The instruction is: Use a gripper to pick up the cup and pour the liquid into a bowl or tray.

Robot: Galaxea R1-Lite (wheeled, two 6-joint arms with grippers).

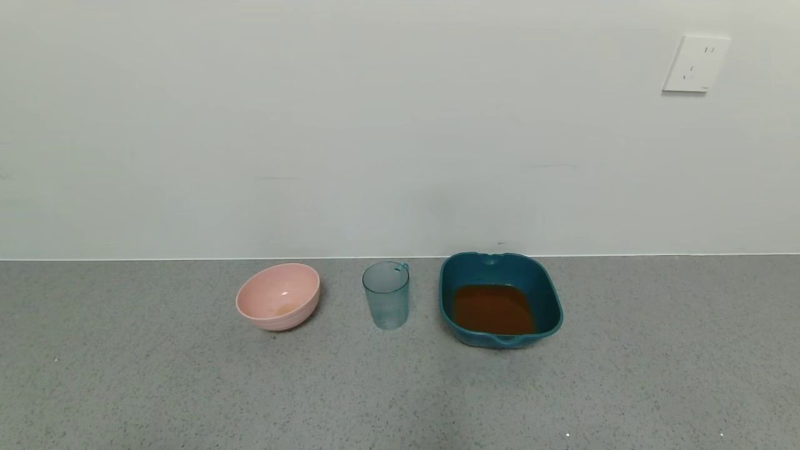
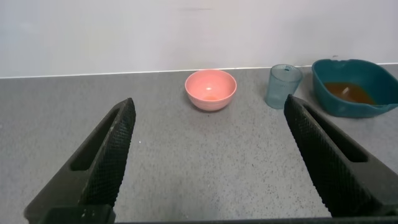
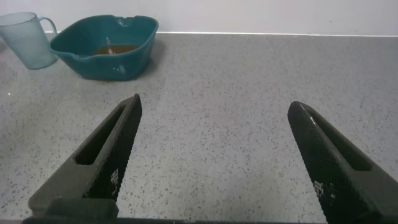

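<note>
Fingers of the left gripper (image 2: 208,162) spread wide, holding nothing; right gripper (image 3: 214,165) likewise, both well back from the items. Cup (image 1: 386,295) upright, looks empty, between pink bowl (image 1: 278,296) and teal tray (image 1: 500,299). Liquid (image 1: 494,309) sits in the tray. Pour looks done; nothing further seems needed. Count: one cup, one bowl, one tray.

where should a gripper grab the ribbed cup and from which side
Grip the cup across its ribbed wall around mid-height, coming in level from the front. It stands upright, with open counter in front and gaps to the pink bowl and teal dish; its small rim handle points back-right, clear of the fingers.
</note>
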